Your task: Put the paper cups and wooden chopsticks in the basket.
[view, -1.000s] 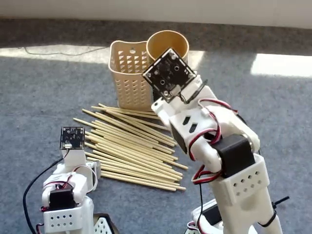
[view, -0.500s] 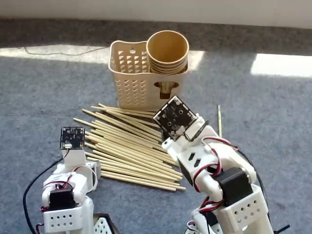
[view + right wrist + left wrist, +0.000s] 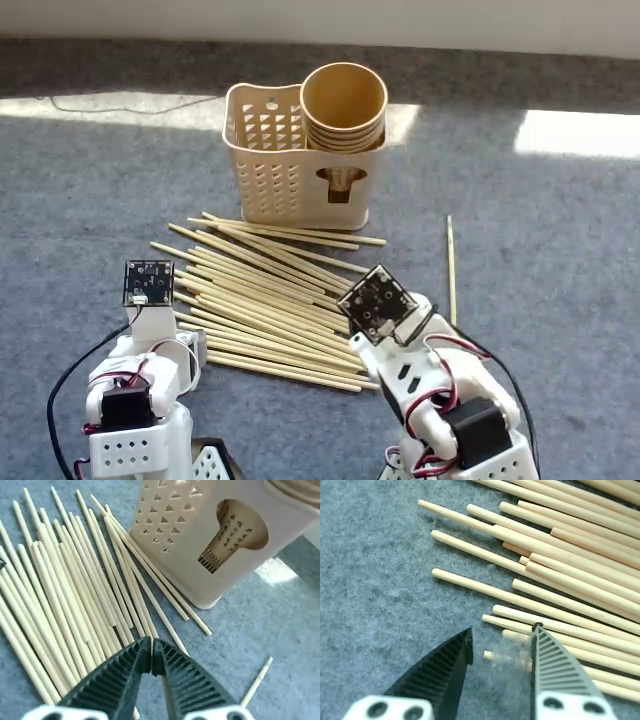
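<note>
A cream perforated basket [image 3: 270, 160] stands at the back with a stack of paper cups [image 3: 344, 105] in its right side. The cups show through the basket's front cutout [image 3: 235, 535]. Many wooden chopsticks [image 3: 270, 300] lie in a loose pile on the grey carpet in front of it. My left gripper [image 3: 501, 647] hangs open just over the pile's near left ends [image 3: 530, 615]. My right gripper [image 3: 152, 656] is shut and empty, low over the pile's right edge [image 3: 75, 605]. One stray chopstick [image 3: 451, 268] lies apart at the right.
Both arms stand at the near edge, the left arm [image 3: 140, 380] and the right arm [image 3: 440, 400]. A thin cable [image 3: 110, 103] runs along the carpet at the back left. Open carpet lies on both sides of the basket.
The right arm has drawn back from above the basket and cups and dropped down to the pile's near right edge. The left arm has kept still.
</note>
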### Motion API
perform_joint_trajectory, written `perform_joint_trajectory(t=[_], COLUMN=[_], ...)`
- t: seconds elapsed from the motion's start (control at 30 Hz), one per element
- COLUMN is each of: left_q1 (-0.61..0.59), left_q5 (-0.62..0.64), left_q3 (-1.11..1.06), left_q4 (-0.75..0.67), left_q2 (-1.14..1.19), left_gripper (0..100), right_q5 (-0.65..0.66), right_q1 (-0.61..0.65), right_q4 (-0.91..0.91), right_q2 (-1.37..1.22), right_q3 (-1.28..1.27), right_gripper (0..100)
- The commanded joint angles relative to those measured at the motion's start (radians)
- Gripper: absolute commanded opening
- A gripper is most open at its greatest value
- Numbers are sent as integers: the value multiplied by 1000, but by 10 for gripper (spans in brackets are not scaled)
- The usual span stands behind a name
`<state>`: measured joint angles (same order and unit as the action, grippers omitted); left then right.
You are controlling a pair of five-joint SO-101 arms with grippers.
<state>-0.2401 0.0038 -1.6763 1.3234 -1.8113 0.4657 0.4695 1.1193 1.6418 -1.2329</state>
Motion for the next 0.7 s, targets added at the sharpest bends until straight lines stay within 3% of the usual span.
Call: perform_joint_trajectory(t=[0.0, 0.43, 0.67], left_q1=[16, 16, 16], left_q5=[9, 9, 9], left_q3=[-19, -19, -19], left_q4=[5, 5, 5], left_q2=[-12, -12, -12], left_gripper=[193, 193, 193], right_q5=[-8, -11, -209], right_q1=[-84, -154, -191], right_q4=[4, 130, 130], right_q2=[81, 196, 196], right_q3=[-42, -159, -185], right_gripper=[20, 19, 19])
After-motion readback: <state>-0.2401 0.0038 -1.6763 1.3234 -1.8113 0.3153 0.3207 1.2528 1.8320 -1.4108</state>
